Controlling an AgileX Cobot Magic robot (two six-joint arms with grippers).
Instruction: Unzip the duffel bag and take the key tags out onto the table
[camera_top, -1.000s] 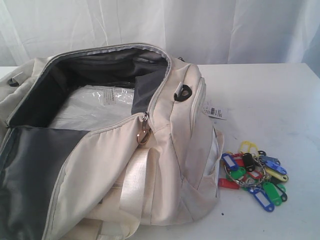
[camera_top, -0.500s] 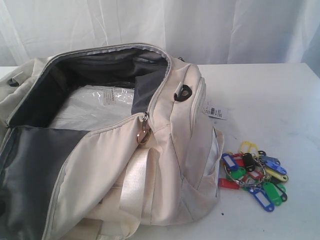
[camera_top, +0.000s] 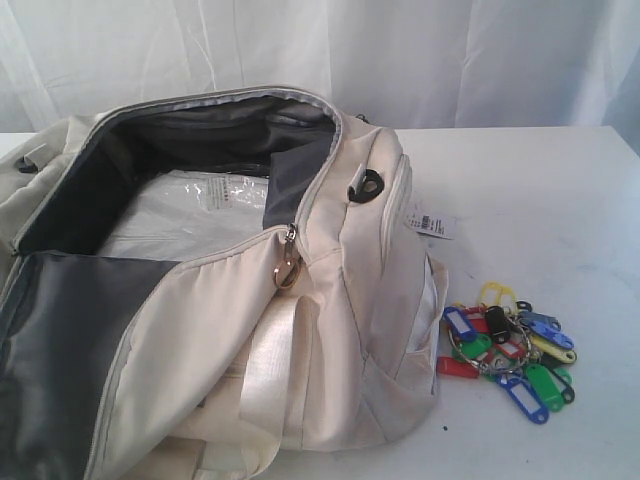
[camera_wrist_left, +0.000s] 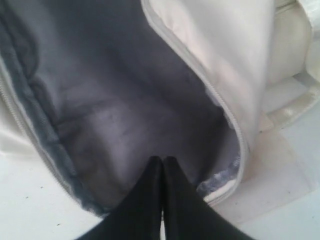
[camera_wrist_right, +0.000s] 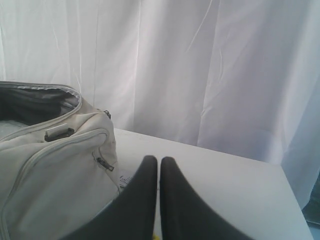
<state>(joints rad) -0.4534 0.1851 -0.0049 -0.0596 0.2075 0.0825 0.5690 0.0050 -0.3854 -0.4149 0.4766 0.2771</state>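
White curtain (camera_top: 400, 60) hung behind the white table (camera_top: 540, 190) in the exterior view. The cream duffel bag (camera_top: 340, 330) lay there unzipped, its zipper pull (camera_top: 288, 262) dangling at the opening and clear plastic wrap (camera_top: 180, 215) showing inside. The key tags (camera_top: 505, 350) lay bunched on the table just beside the bag's end.

From the left wrist, the left gripper (camera_wrist_left: 162, 160) was pinched closed over the bag's grey lining (camera_wrist_left: 125, 100).

From the right wrist, the right gripper (camera_wrist_right: 158, 160) was closed on nothing, over the table beside the bag.
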